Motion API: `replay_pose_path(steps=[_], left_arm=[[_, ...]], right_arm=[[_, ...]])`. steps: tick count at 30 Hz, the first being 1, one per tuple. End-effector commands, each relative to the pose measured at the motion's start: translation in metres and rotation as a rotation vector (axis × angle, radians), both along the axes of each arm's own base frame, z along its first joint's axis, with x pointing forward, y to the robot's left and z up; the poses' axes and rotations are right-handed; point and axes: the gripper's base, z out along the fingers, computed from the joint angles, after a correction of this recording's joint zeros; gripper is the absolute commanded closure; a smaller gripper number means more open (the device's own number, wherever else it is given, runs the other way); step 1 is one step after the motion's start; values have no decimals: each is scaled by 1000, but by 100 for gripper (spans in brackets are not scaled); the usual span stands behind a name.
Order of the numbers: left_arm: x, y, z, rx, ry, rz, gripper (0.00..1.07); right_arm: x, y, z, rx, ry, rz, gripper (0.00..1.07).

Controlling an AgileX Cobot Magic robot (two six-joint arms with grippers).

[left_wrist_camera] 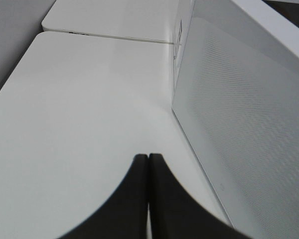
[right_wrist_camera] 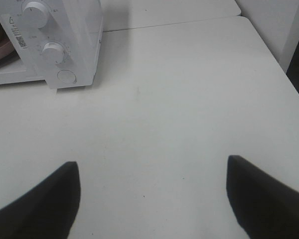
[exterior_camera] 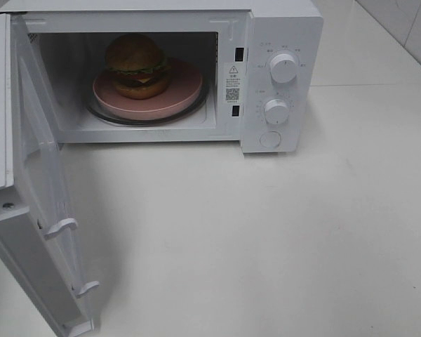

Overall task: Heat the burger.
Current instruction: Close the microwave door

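Note:
The burger (exterior_camera: 137, 65), with golden-brown bun, green lettuce and dark patty, sits on a round pink plate (exterior_camera: 175, 97) inside the open white microwave (exterior_camera: 281, 42). The microwave door (exterior_camera: 35, 196) stands swung open toward the front left. Neither gripper shows in the exterior high view. In the left wrist view my left gripper (left_wrist_camera: 148, 160) is shut and empty, beside the outer face of the door (left_wrist_camera: 249, 129). In the right wrist view my right gripper (right_wrist_camera: 152, 174) is open and empty above the table, with the microwave's knob panel (right_wrist_camera: 50, 45) ahead of it.
The microwave has two knobs (exterior_camera: 283, 68) and a door button (exterior_camera: 270, 139) on its right panel. The white table (exterior_camera: 266, 239) spreads in front of it. A seam (exterior_camera: 379, 86) joins a second table at the back right.

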Motion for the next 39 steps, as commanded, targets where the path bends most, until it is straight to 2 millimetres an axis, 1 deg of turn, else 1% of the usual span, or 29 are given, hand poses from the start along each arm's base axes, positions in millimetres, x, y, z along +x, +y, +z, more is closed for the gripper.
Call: replay_pose_path(steps=[1, 4, 6, 9, 10, 12, 14, 18, 20, 21, 22, 23, 25, 26, 28, 29, 31, 32, 33, 34, 36, 37, 39], left_arm=[[13, 2, -15, 11, -71, 16, 107], [16, 3, -18, 13, -90, 22, 107], [24, 5, -35, 21, -138, 40, 107], [25, 6, -38, 23, -150, 44, 107], [29, 7, -43, 28, -179, 52, 107], [31, 7, -45, 31, -188, 56, 107], [39, 9, -53, 68, -267, 58, 107], [45, 8, -59, 101, -296, 26, 107], [54, 4, -66, 95, -290, -24, 107], [54, 4, -66, 95, -290, -24, 107], [59, -1, -71, 79, -283, -79, 107], [59, -1, -71, 79, -283, -79, 107], [68, -9, -79, 46, -280, -176, 107], [68, -9, -79, 46, -280, -176, 107], [75, -17, -90, -10, -269, -259, 107], [75, -17, -90, -10, -269, -259, 107], [81, -23, -100, -45, -247, -318, 107], [81, -23, -100, -45, -247, -318, 107], [85, -27, -105, -52, -234, -365, 107], [85, -27, -105, -52, -234, -365, 107], [93, -35, -110, -57, -220, -438, 107], [93, -35, -110, -57, -220, -438, 107], [104, -42, -110, -67, -218, -466, 107]], right_arm=[[-4, 0, -1, 0, -21, -2, 31], [-4, 0, -1, 0, -21, -2, 31], [-4, 0, -1, 0, -21, -2, 31], [-4, 0, -1, 0, -21, -2, 31], [-4, 0, -1, 0, -21, -2, 31], [-4, 0, -1, 0, -21, -2, 31], [-4, 0, -1, 0, -21, -2, 31], [-4, 0, -1, 0, -21, -2, 31], [-4, 0, -1, 0, -21, -2, 31], [-4, 0, -1, 0, -21, -2, 31], [-4, 0, -1, 0, -21, -2, 31], [-4, 0, -1, 0, -21, -2, 31], [-4, 0, -1, 0, -21, -2, 31], [-4, 0, -1, 0, -21, -2, 31], [-4, 0, -1, 0, -21, -2, 31], [-4, 0, -1, 0, -21, -2, 31], [-4, 0, -1, 0, -21, -2, 31], [-4, 0, -1, 0, -21, -2, 31], [-4, 0, -1, 0, -21, -2, 31], [-4, 0, -1, 0, -21, -2, 31], [-4, 0, -1, 0, -21, -2, 31], [-4, 0, -1, 0, -21, -2, 31], [-4, 0, -1, 0, -21, -2, 31]])
